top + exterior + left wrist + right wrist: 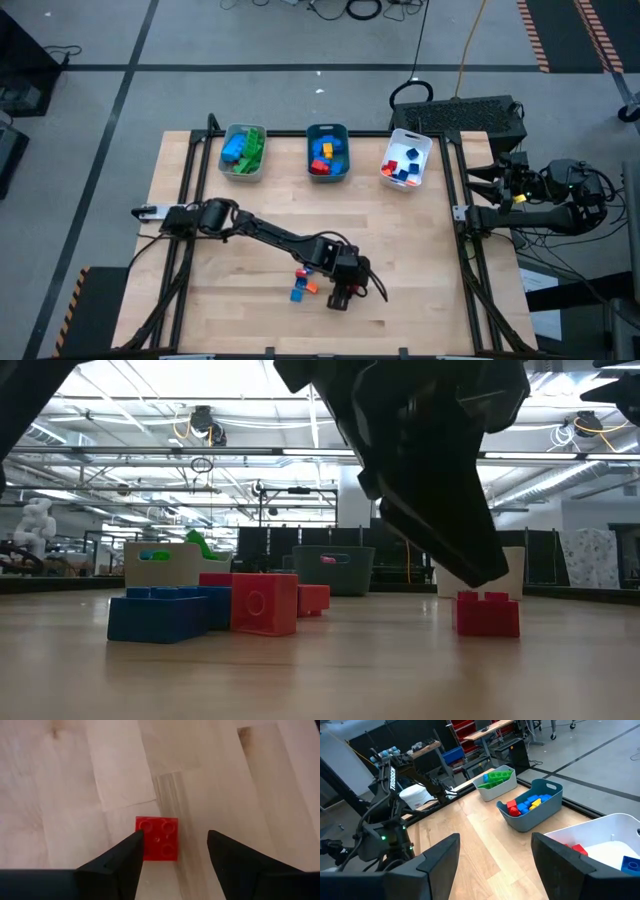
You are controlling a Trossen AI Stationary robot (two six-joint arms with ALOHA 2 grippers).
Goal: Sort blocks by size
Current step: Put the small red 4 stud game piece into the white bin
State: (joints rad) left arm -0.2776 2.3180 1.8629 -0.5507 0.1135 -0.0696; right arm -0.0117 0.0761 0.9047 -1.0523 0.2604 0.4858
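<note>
My left gripper [173, 839] hangs open just above a small red four-stud block [157, 839] that rests flat on the wooden table. The block lies ahead of the fingers, closer to one finger [127, 857] than to the other. In the low view the dark fingers [470, 550] end a little above this red block [487, 614]. From above, the left gripper [340, 296] is near the table's near edge, right of a small cluster of blocks [302, 285]. My right gripper [495, 842] stands open, parked off the table's right side [500, 188].
A blue block [160, 615], a red block [263, 603] and a smaller orange-red one [314, 598] lie together left of the gripper. At the far edge stand a grey tray [243, 152], a teal tray [327, 152] and a white tray [405, 160], all holding blocks.
</note>
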